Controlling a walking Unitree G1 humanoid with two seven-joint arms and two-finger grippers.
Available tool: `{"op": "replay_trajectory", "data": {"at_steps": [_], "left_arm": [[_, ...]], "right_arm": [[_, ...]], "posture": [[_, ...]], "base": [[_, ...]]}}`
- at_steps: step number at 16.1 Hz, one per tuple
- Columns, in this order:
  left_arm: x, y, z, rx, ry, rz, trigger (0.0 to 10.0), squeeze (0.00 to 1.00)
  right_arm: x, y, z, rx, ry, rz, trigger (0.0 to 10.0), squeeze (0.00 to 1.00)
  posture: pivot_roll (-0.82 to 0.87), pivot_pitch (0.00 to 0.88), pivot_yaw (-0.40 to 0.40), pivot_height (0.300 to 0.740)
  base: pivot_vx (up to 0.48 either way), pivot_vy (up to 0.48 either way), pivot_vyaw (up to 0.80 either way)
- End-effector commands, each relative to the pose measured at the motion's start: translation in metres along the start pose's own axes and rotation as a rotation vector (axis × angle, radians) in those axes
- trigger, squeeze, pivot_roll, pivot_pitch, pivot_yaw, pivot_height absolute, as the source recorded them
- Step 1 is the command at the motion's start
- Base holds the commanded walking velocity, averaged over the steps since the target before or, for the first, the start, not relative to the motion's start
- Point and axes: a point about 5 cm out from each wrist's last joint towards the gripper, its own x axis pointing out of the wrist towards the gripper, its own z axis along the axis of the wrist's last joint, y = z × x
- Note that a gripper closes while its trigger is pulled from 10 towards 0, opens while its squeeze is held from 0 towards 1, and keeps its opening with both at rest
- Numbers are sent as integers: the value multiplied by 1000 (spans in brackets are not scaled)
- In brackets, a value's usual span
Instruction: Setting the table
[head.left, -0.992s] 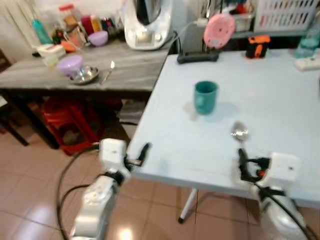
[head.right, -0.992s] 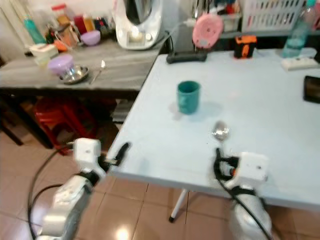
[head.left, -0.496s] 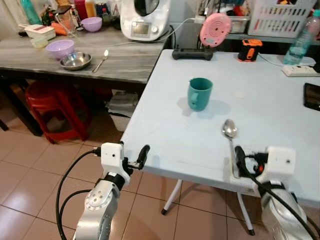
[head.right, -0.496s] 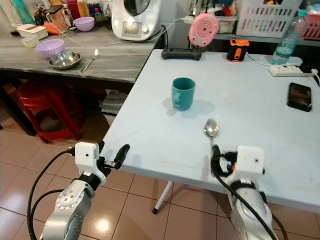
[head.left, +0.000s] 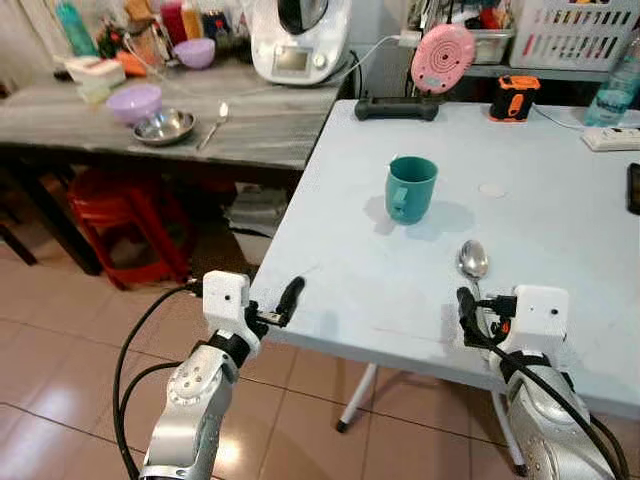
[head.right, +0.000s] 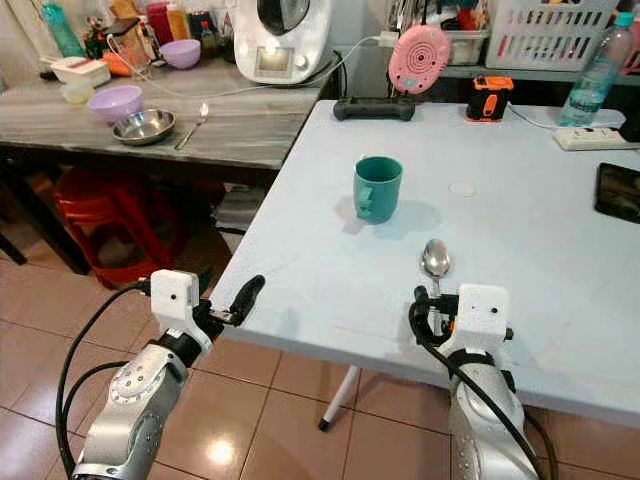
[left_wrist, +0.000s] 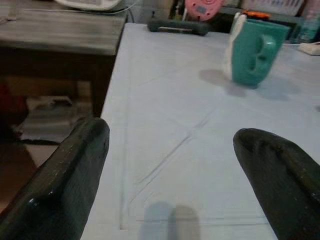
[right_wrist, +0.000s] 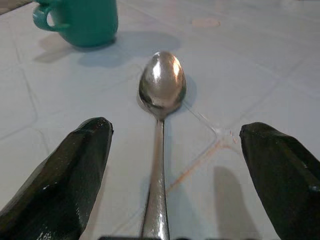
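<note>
Your right hand sits at the near edge of the table, fingers spread wide and gripping nothing, with the spoon lying flat between them, its handle running back toward the wrist and its bowl pointing away. The teal mug stands beyond the spoon's bowl and off toward your left hand. If the spoon is meant to stay here as placed, draw the right hand straight back along the handle line so neither finger brushes it sideways. If you mean to lift it, drop low and close on the handle, not the bowl. The spoon is polished metal, thin and slick, lying bowl-up. Your left hand hovers at the table's near corner, open and empty.
</note>
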Motion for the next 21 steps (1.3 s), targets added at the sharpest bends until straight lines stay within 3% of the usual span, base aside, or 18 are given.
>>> {"op": "replay_trajectory", "data": {"at_steps": [1, 5, 9, 10, 11, 18, 21], "left_arm": [[0, 1, 0, 2, 9, -23, 10000, 0], [-8, -9, -1, 8, 16, -188, 10000, 0], [-12, -11, -1, 26, 26, -247, 10000, 0], [-14, -10, -1, 26, 27, -258, 10000, 0], [-14, -9, -1, 27, 28, -263, 10000, 0], [-18, -15, -1, 19, 36, -330, 10000, 0], [-22, -21, -1, 31, 55, -423, 10000, 0]], "right_arm": [[3, 2, 0, -8, 11, 6, 10000, 0], [11, 0, -3, -13, 53, 26, 10000, 0], [17, 3, -6, -20, 91, 67, 10000, 0], [21, 2, -6, -27, 105, 84, 2588, 0], [23, 3, -7, -29, 123, 100, 314, 0], [25, 0, -11, -29, 179, 136, 0, 0], [26, -3, -12, -26, 191, 135, 0, 0]], "posture": [[-116, 16, 101, 740], [-107, 22, 112, 740], [-93, 18, 114, 740], [-90, 19, 115, 740], [-90, 19, 115, 740], [-83, 24, 112, 740], [-86, 21, 116, 740]], "base": [[0, 0, 0], [0, 0, 0], [0, 0, 0], [0, 0, 0], [0, 0, 0], [0, 0, 0], [0, 0, 0]]}}
